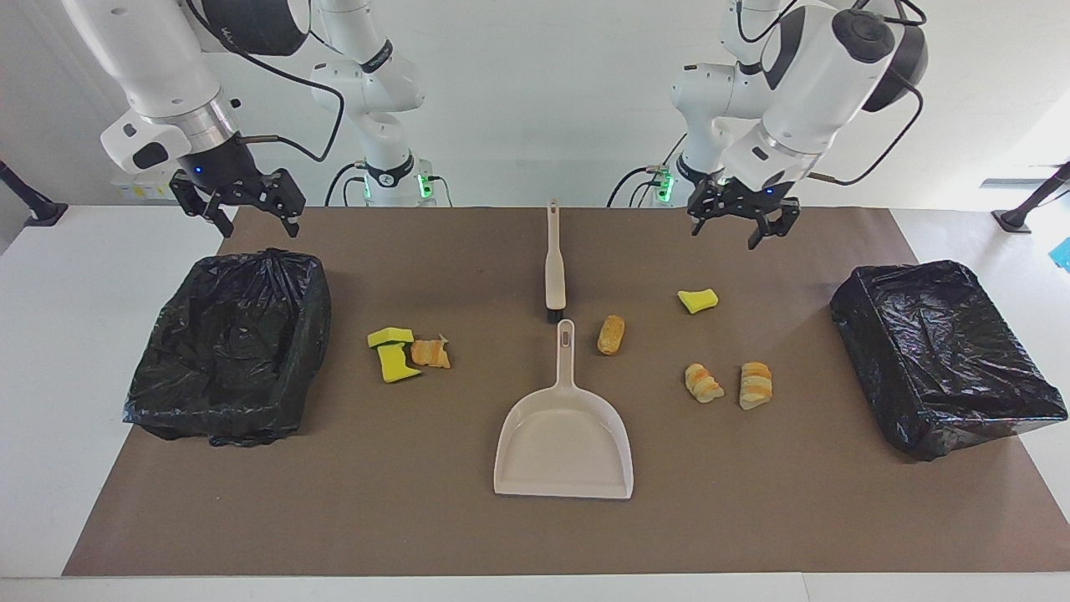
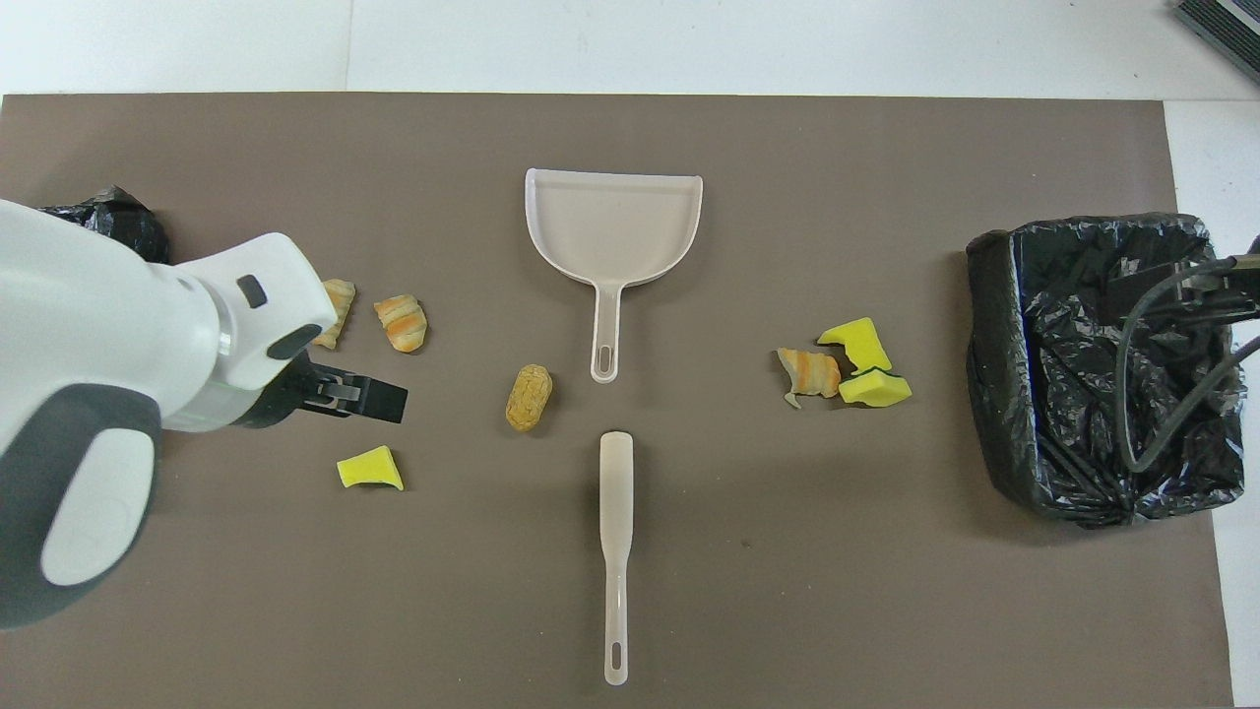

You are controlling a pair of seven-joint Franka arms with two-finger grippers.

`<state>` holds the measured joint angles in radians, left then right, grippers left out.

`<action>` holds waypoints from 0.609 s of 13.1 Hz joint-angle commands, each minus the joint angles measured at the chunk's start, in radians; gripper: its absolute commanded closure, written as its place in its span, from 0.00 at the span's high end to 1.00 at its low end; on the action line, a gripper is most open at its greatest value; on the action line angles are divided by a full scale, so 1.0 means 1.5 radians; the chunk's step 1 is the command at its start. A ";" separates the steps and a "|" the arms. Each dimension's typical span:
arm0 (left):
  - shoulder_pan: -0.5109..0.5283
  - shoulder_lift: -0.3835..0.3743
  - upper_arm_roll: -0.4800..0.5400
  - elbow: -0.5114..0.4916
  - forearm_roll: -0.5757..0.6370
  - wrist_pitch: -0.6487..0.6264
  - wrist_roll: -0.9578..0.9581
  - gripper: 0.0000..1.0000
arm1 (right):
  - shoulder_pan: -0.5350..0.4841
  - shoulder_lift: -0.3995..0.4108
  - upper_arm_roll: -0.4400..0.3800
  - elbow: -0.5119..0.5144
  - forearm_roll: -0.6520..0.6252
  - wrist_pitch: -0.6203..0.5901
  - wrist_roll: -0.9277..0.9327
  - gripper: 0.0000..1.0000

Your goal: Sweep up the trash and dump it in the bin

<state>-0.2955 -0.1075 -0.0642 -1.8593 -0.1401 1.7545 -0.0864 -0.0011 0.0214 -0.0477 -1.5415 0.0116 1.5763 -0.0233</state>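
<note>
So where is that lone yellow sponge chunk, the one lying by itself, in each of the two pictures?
Facing view: the lone yellow sponge chunk lies toward the left arm's end of the mat, nearer the robots than the two striped bread pieces.
Overhead view: the same chunk sits low, just under the left gripper.
Shared landmark: the beige dustpan in the middle of the mat.
</note>
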 commanded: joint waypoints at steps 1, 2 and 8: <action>-0.093 -0.057 0.013 -0.103 -0.004 0.080 -0.112 1.00 | -0.004 -0.012 0.001 -0.010 0.007 -0.006 -0.012 1.00; -0.118 -0.057 0.012 -0.121 -0.004 0.101 -0.144 1.00 | -0.004 -0.012 0.002 -0.009 0.007 -0.006 -0.012 1.00; -0.267 -0.043 0.009 -0.250 0.008 0.265 -0.304 1.00 | -0.004 -0.012 0.001 -0.010 0.007 -0.006 -0.012 1.00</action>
<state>-0.6329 -0.1504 -0.0681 -2.1433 -0.1397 2.0641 -0.5125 -0.0011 0.0214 -0.0477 -1.5415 0.0116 1.5763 -0.0233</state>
